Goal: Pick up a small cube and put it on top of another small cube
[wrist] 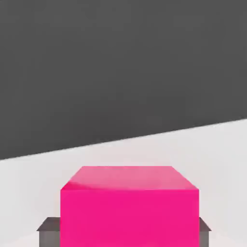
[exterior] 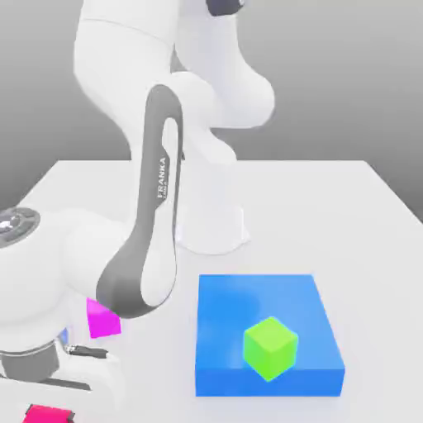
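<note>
Crimson smooth-faced cube point(wrist: 129, 217) fills the end effector's point(wrist: 129, 232) grip.

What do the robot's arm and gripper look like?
The arm is glossy white with rounded segments and a dark grey curved strip marked "FRANKA" in white lettering. A round metallic cap tops the joint near the hand. The gripper has dark grey, blocky fingertips below a white hand housing.

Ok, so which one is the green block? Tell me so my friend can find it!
Look for the big flat blue slab on the white table, over at the exterior view's right. The green cube sits on top of it, near the front edge. It is much smaller than the slab and bright green, while the cube off to the exterior view's left is magenta.
</note>
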Robot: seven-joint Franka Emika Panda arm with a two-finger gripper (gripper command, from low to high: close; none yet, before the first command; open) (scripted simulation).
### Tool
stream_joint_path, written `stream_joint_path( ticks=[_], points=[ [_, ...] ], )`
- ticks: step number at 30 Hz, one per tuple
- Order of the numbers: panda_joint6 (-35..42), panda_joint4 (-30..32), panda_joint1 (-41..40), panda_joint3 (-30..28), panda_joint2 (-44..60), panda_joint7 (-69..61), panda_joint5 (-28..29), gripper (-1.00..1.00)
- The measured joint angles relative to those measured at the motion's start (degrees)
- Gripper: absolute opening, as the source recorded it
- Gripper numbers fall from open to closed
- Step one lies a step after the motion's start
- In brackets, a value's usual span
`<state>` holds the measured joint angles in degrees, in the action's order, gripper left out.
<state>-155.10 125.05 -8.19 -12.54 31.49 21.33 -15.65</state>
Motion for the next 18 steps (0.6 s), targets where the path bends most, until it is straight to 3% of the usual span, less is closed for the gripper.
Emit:
stream_joint_path(
  ticks=[5, 18],
  points=[
    [5.58, 3.34, 1.77, -3.16, -9.03, 1.45, 4.32, -1.0],
    [4.69, 29.01, -3.19, -8.6, -34.91, -12.79, 20.26, -1.0]
  ],
)
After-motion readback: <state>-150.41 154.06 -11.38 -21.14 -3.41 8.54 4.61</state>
